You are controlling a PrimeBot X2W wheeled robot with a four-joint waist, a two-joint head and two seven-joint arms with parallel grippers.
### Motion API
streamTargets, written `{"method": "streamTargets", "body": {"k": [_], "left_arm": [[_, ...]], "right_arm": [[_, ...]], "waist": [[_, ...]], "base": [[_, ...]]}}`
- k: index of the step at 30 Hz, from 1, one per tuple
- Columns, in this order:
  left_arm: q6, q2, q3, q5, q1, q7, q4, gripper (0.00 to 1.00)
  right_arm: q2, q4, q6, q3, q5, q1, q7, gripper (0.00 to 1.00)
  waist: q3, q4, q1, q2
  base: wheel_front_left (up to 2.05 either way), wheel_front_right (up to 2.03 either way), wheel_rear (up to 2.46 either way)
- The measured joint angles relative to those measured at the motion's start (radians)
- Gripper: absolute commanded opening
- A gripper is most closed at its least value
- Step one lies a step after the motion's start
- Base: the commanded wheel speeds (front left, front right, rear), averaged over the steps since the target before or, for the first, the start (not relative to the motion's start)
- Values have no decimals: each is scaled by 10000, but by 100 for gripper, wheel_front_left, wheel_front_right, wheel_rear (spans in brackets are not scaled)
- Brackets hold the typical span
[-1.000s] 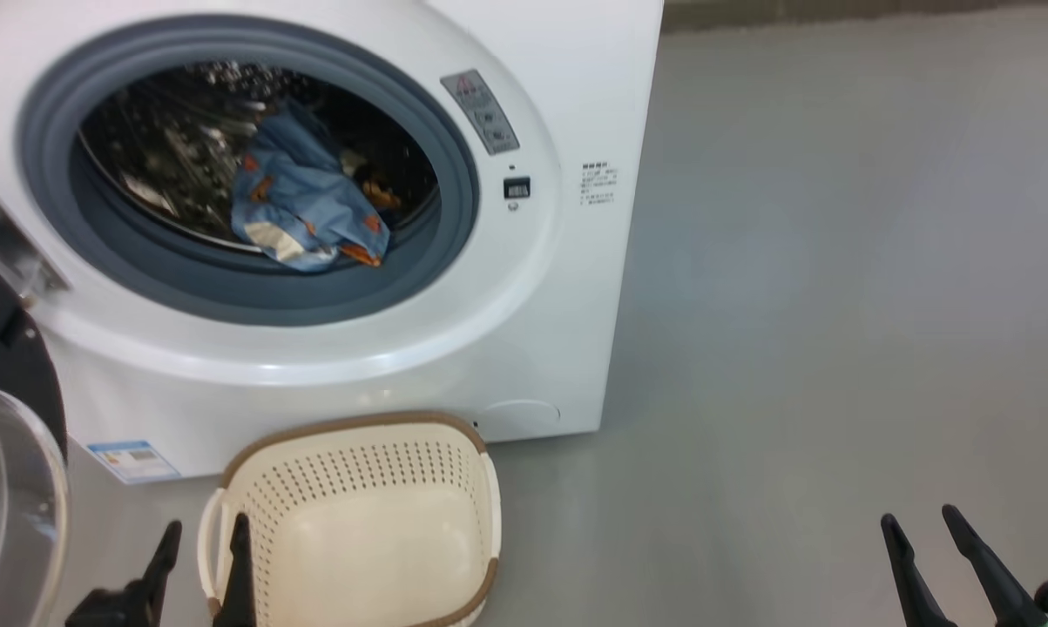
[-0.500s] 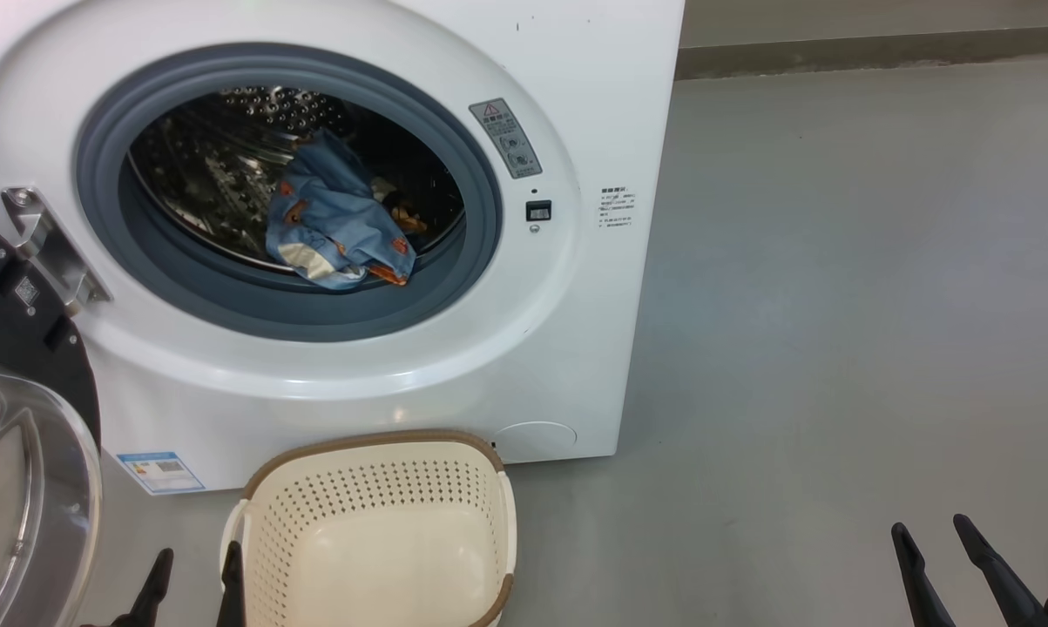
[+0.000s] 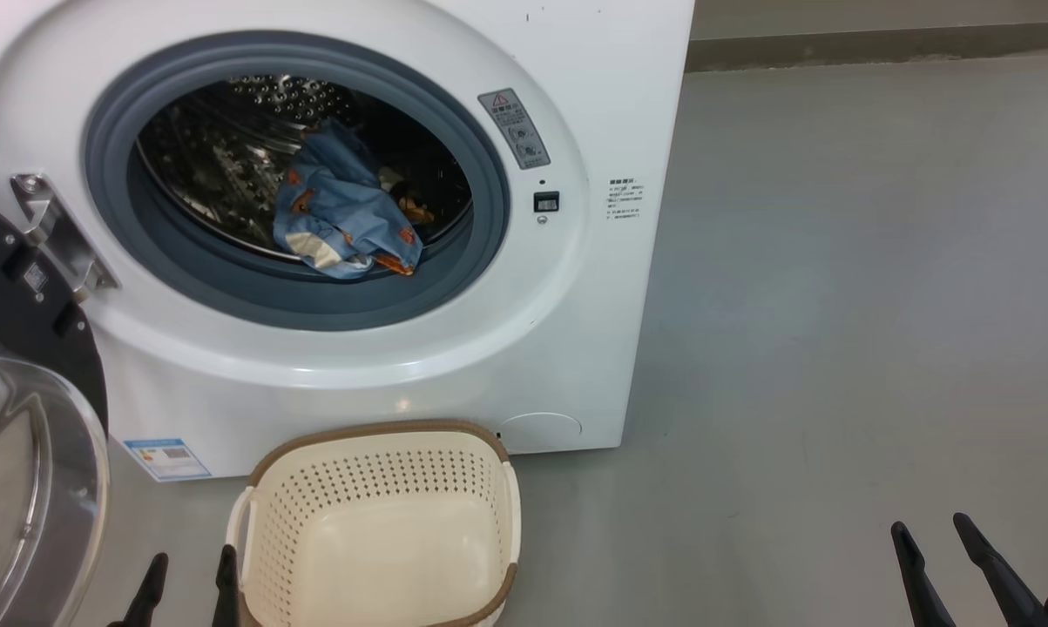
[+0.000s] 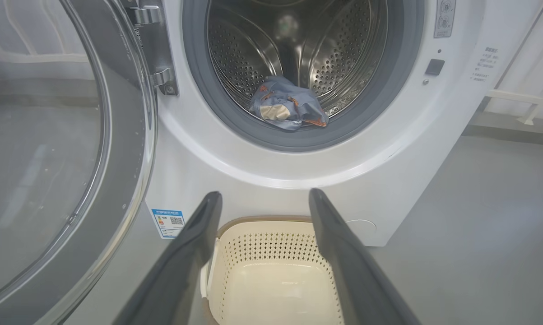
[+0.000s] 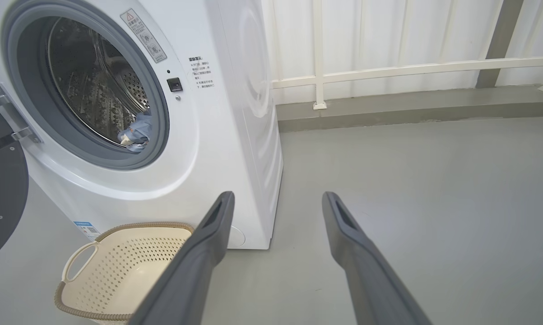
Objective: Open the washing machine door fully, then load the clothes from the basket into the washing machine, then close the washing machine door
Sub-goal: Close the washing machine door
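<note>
The white washing machine (image 3: 576, 348) stands with its round door (image 3: 27, 453) swung wide open to the left, glass bowl facing me. The light blue clothes (image 3: 342, 218) lie in the steel drum, by the grey gasket's lower lip; the left wrist view shows the clothes (image 4: 289, 104) there too. On the floor before the machine sits the cream basket (image 3: 380, 531), with nothing inside. My left gripper (image 3: 188, 583) is open just left of the basket, its right finger by the handle. My right gripper (image 3: 933, 544) is open over bare floor, far right.
Grey floor (image 3: 837, 305) stretches to the right of the machine. A white panelled wall with a low rail (image 5: 411, 67) runs behind. The open door (image 4: 50, 158) takes up the space at my left.
The head camera has shifted, so the machine and basket sit slightly further right in view. Both grippers stay open. The clothes have not moved.
</note>
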Motion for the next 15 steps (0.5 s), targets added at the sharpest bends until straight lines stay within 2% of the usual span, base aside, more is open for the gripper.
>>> {"method": "streamTargets", "body": {"k": [10, 15], "left_arm": [[13, 12, -12, -56, 2, 0, -100, 100], [13, 12, -17, -104, 4, 0, -123, 100]], "right_arm": [[0, -2, 0, 4, 0, -1, 0, 100], [2, -2, 0, 2, 0, -1, 0, 100]], "waist": [[-31, 91, 0, 0], [-31, 131, 0, 0]], "base": [[-158, 158, 0], [-113, 113, 0]]}}
